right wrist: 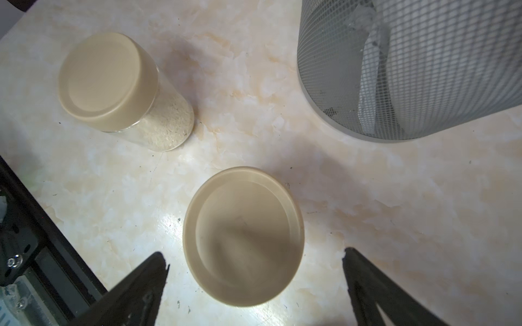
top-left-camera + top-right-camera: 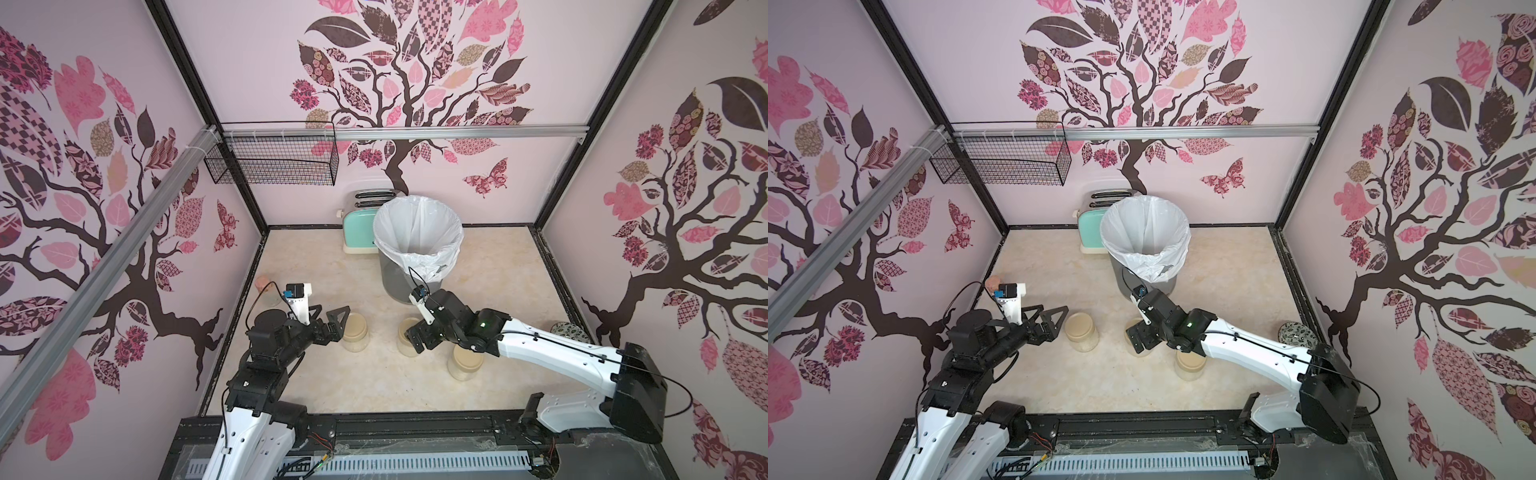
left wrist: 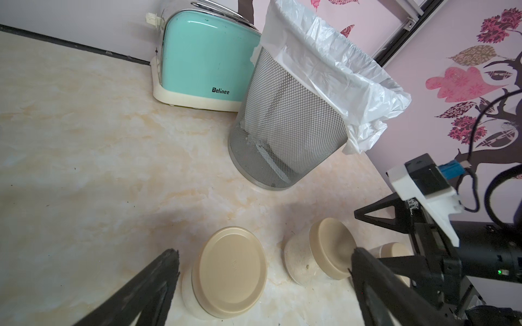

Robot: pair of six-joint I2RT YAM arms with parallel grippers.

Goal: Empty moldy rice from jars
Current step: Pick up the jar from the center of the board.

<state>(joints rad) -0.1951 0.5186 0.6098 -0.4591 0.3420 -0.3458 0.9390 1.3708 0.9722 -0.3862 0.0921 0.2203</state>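
The right gripper (image 1: pixel 255 256) gapes empty over the middle jar (image 3: pixel 299 262), lidded on the surface (image 1: pixel 367 197) near the bin (image 1: pixel 409 70): lower squarely, clasp its lid (image 1: pixel 243 225) evenly; the left gripper (image 3: pixel 264 254) is released too

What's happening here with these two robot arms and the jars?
Two robot arms are setting up to empty rice from three lidded jars, presumably into the lined bin. The right end effector hangs open over the middle jar, jaws either side of its lid but not gripping. The left end effector is open too, close beside the left jar. The third jar stands apart, nearer the robot's base. All three lids are on, so nothing has been emptied.
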